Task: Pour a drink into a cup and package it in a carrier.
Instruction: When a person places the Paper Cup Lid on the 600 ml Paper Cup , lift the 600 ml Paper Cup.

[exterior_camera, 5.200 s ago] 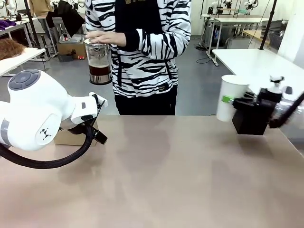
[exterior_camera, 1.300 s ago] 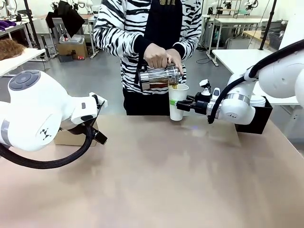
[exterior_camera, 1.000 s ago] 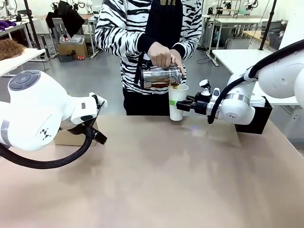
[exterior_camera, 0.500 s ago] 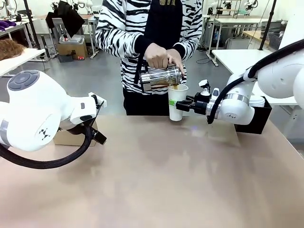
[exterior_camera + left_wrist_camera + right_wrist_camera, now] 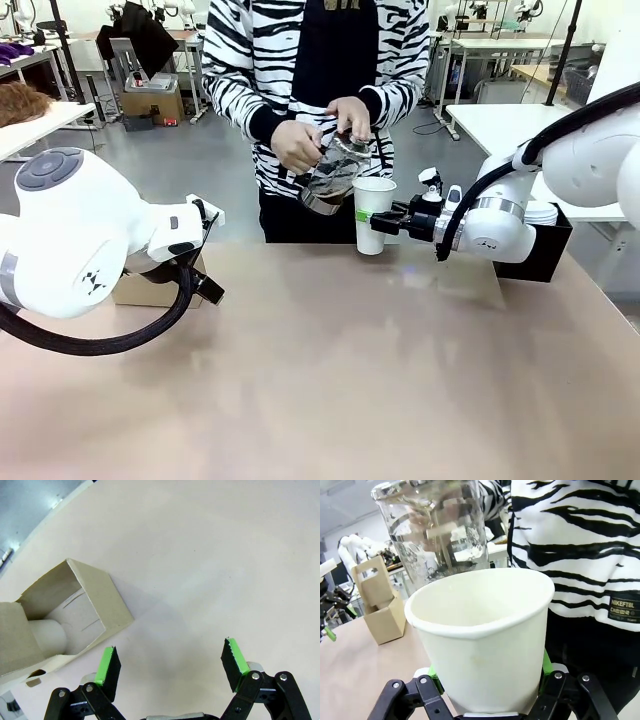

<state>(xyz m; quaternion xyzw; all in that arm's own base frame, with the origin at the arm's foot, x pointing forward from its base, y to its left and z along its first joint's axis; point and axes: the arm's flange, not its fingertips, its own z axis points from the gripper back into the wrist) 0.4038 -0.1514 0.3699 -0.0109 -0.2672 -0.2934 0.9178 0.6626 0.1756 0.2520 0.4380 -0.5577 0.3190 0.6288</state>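
Note:
My right gripper (image 5: 385,222) is shut on the cup (image 5: 372,214), a tall white paper cup held upright above the table's far edge. In the right wrist view the cup (image 5: 485,630) rises between the fingers of my right gripper (image 5: 487,692). The person holds a clear glass pitcher (image 5: 330,178) in both hands, just left of the cup's rim. The pitcher (image 5: 435,530) looks almost clear, and the cup's wall hides any drink inside. The brown carrier (image 5: 75,610) lies just ahead of my open left gripper (image 5: 170,662), at its left. In the right wrist view the same carrier (image 5: 380,605) looks far off on the table.
A black box (image 5: 545,250) with stacked white cups (image 5: 543,212) sits at the table's right edge behind my right arm. A white cylinder (image 5: 47,635) sits inside the carrier. The left arm's big white body (image 5: 70,240) covers the near left.
The person has swung the pitcher from lying level over the cup's rim to a steeper tilt, down and left of the rim. The left arm has stayed still; the right arm has moved across and down.

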